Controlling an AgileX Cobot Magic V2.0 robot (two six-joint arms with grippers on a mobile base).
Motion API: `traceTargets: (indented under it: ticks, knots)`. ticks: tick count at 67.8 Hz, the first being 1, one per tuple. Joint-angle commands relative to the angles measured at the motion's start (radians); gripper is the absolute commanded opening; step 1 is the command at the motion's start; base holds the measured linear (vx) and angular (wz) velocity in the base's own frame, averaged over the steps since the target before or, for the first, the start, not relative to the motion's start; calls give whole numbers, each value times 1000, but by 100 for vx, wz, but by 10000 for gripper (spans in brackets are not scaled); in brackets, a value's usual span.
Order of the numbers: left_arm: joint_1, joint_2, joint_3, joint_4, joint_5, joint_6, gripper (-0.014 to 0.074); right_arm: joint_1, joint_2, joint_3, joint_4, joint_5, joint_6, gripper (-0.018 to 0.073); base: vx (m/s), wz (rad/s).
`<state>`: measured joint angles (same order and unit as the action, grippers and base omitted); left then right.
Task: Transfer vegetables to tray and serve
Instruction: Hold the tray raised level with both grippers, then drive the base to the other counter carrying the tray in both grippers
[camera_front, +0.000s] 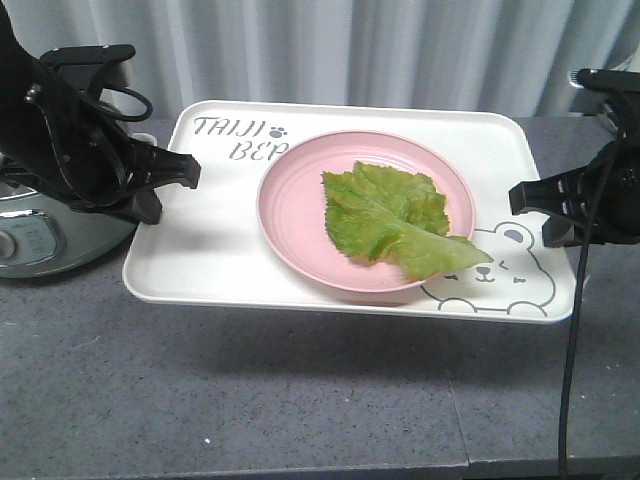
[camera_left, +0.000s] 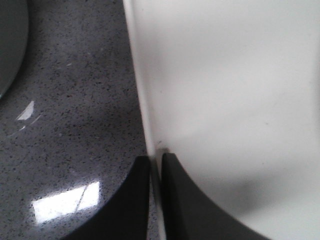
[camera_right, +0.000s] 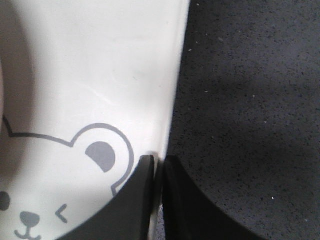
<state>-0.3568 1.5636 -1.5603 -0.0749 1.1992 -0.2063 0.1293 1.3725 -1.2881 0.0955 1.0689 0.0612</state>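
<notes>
Tray (camera_front: 200, 250), frame centre, held clear of tabletop (camera_front: 300, 400), shadow beneath. Left claw (camera_front: 188, 170) clenched on left rim, right claw (camera_front: 520, 195) clenched on right rim, likely for level carry. Lettuce leaf (camera_front: 385, 215) lies on pink plate (camera_front: 290, 200), mid-tray.

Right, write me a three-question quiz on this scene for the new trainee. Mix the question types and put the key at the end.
1. True or false: the lettuce leaf lies on the bare tray.
2. What is the left gripper shut on? A) the tray's edge B) the leaf C) nothing
3. Fill in: the right gripper grips the tray edge next to the printed ____.

Key
1. False. The leaf lies on the pink plate, which sits on the tray.
2. A
3. bear
</notes>
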Motion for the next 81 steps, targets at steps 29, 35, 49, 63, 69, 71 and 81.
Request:
traceTargets:
  ticks: [29,35,49,63,69,71,81]
  knots:
    - [-7,-45,-27,-8,-46,20,-6,1,-33,-30,-11,-51,-28,-4,0,-29]
    - [-7,-45,-27,-8,-46,20,-6,1,-33,-30,-11,-51,-28,-4,1,-49]
    - [-7,-45,-27,-8,-46,20,-6,1,-33,-30,-11,-51,-28,-4,0,-55]
    - [-7,-45,-27,-8,-46,20,-6,1,-33,-30,-11,-51,-28,-4,-3,-55]
    - [-7,-45,-27,-8,-46,20,-6,1,-33,-30,-11,-51,-28,-4,-4,-51]
    - [-7,-45,-27,-8,-46,20,-6,1,-33,-30,-11,-51,-28,-4,-5,-48]
    - [-7,-45,-27,-8,-46,20,-6,1,-33,-30,-11,-51,-28,-4,-5,-45]
